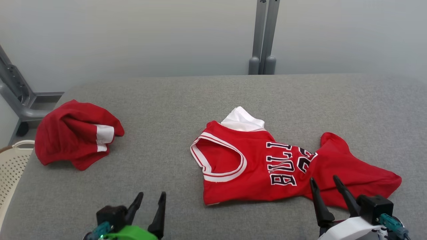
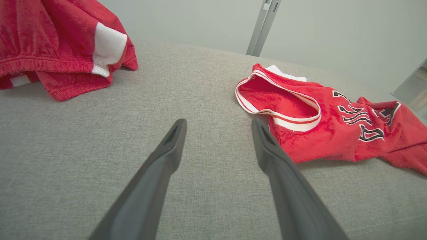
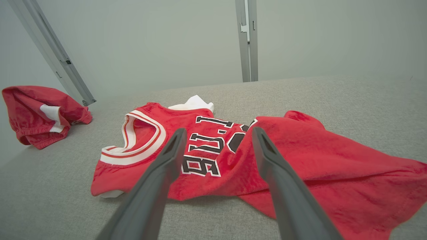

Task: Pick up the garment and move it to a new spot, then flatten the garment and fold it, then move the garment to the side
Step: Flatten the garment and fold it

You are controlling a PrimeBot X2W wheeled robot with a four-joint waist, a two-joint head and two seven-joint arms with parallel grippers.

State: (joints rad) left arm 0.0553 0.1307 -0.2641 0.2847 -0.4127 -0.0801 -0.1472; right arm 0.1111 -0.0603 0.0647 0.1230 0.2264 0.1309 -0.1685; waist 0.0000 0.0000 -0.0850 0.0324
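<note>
The garment (image 1: 267,166), a red jersey, is seen just beyond the right gripper (image 1: 323,179), whose fingers are spread wide with nothing held, their tips over its near edge. The left gripper (image 1: 152,193) is likewise spread and empty, over the bare grey table (image 1: 166,96) near the jersey's white-trimmed opening. The jersey is laid crumpled right of centre, its long axis across the table: opening toward the robot's left, hem toward the right edge. Open surface is left between it and the red shorts (image 1: 73,136) at the far left edge, beside a basket (image 1: 13,166).
</note>
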